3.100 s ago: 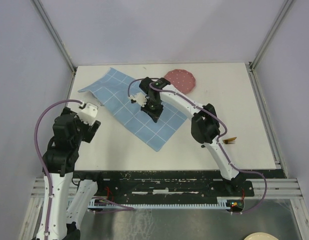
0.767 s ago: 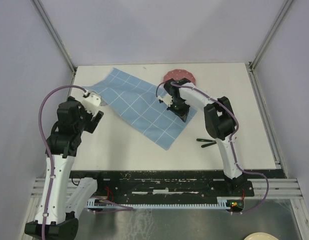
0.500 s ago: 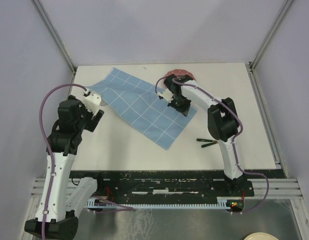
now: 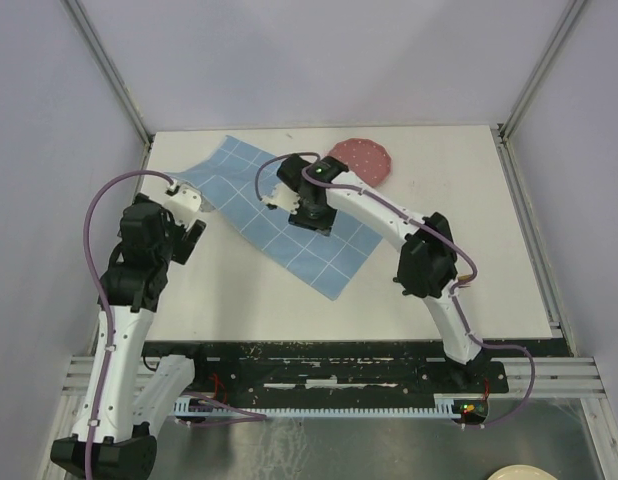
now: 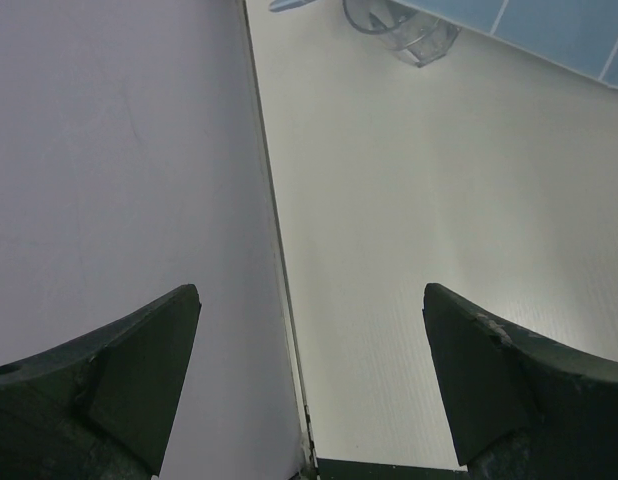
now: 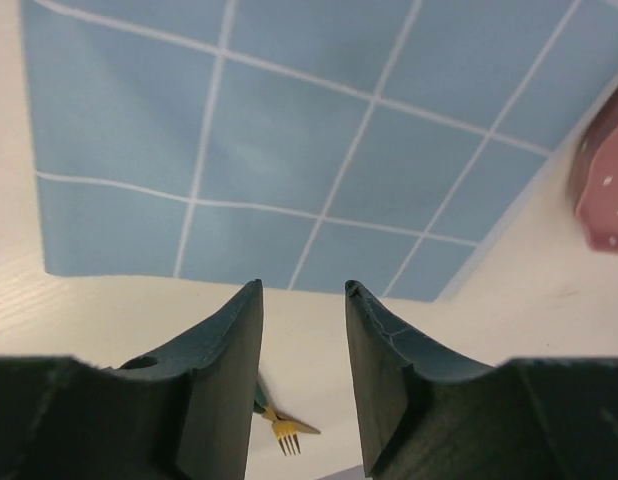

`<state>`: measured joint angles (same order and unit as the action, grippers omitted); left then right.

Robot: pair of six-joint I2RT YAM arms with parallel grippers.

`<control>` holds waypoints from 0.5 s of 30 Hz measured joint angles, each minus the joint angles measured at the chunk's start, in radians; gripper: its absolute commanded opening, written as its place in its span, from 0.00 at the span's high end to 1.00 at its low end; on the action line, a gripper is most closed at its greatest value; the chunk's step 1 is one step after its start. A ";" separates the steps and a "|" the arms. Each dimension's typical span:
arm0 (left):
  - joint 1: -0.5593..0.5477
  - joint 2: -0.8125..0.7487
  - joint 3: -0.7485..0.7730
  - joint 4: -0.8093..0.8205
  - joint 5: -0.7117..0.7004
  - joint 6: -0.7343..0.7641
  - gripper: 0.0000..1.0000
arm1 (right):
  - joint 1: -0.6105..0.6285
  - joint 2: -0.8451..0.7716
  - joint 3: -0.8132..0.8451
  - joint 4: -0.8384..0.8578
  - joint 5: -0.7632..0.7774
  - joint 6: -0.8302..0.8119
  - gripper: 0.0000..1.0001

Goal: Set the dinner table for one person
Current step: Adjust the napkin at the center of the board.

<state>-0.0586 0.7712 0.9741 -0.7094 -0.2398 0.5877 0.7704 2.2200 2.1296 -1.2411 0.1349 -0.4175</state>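
The white dinner table (image 4: 469,200) carries a blue grid placemat (image 4: 274,235) lying skewed at the back left, its left end raised. My right gripper (image 4: 311,215) hovers over the mat's middle. In the right wrist view it (image 6: 301,288) is open with nothing between its fingers, and the placemat (image 6: 289,150) lies below. A pink dotted plate (image 4: 361,160) sits just beyond the mat's far right edge and also shows as the plate (image 6: 604,190). My left gripper (image 4: 192,232) is wide open and empty by the table's left edge (image 5: 311,292).
A gold fork with a green handle (image 6: 289,432) lies on the bare table near the front right, mostly hidden under my right arm from above. A clear glass (image 5: 399,25) stands by the mat's left corner. The left side wall (image 5: 119,150) is close to my left gripper.
My right gripper has let go of the placemat's right edge near the plate, opened, and swung left over the mat. The left arm has barely moved.
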 measured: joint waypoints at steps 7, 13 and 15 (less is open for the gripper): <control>0.000 -0.014 -0.007 0.001 -0.084 -0.015 0.01 | 0.125 0.121 0.135 -0.003 -0.006 0.005 0.54; 0.000 -0.037 -0.008 0.001 -0.111 -0.029 0.01 | 0.165 0.249 0.215 -0.011 -0.003 0.017 0.47; 0.000 -0.043 -0.011 0.000 -0.119 -0.038 0.01 | 0.174 0.282 0.257 -0.010 0.003 0.018 0.45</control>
<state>-0.0586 0.7280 0.9630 -0.7090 -0.3584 0.5499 0.9447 2.5015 2.3863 -1.2507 0.1379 -0.3996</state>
